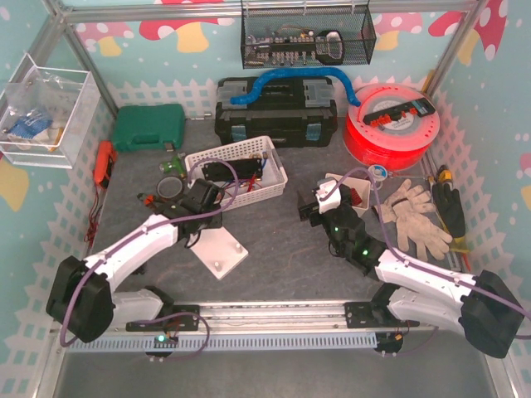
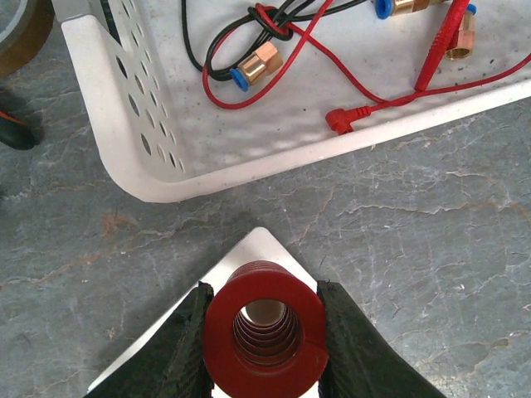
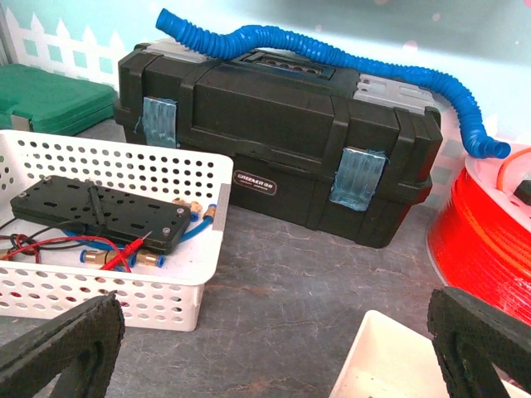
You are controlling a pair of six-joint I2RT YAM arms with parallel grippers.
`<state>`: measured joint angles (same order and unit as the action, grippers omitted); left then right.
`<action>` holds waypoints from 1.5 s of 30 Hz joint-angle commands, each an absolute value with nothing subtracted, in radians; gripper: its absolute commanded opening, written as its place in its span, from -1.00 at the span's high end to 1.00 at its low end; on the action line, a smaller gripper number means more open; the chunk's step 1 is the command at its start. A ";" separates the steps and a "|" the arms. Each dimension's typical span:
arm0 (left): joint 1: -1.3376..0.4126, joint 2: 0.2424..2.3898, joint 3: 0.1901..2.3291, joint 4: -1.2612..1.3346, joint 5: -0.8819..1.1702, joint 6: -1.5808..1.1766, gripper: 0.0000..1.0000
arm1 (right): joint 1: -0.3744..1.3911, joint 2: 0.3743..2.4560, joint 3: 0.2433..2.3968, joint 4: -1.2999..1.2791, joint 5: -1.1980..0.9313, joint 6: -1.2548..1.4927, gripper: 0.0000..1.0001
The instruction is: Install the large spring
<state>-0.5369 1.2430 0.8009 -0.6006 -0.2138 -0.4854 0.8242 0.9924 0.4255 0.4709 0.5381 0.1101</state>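
My left gripper (image 2: 264, 336) is shut on the large red spring (image 2: 265, 323), one black finger on each side of it. The spring stands end-on over the far corner of a white plate (image 2: 264, 242). In the top view the left gripper (image 1: 202, 217) sits at the far end of that white plate (image 1: 221, 254), with the spring hidden under the wrist. My right gripper (image 3: 274, 348) is open and empty, jaws wide apart above the grey table. In the top view the right gripper (image 1: 319, 201) is near a small white tray (image 1: 355, 192).
A white perforated basket (image 1: 275, 170) with cables, brass fittings and a black plate stands just beyond the left gripper. A black toolbox (image 1: 276, 112) with a blue hose is behind it. A red filament spool (image 1: 390, 126), work gloves (image 1: 413, 214), screwdrivers and a green case (image 1: 148, 127) surround the work area.
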 commanded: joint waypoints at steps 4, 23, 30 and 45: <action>-0.528 1.260 0.785 -0.571 -0.214 -0.471 0.52 | 0.816 0.994 0.449 0.472 0.541 0.124 -0.97; -0.468 1.186 0.800 -0.502 -0.055 -0.410 -0.28 | 0.775 1.023 0.477 0.407 0.494 0.242 -0.97; -0.466 0.997 0.840 -0.452 -0.018 -0.404 -0.60 | 0.723 1.074 0.611 0.074 0.425 0.422 -0.97; -0.451 0.727 0.642 -0.218 -0.024 -0.496 -0.99 | 0.519 1.158 0.670 -0.120 0.461 0.543 -0.84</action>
<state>-0.4583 0.7906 0.6758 -0.3012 0.0082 -0.4053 0.5789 1.1671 0.7185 -0.1276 0.4774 0.5404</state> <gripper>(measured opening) 0.993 0.935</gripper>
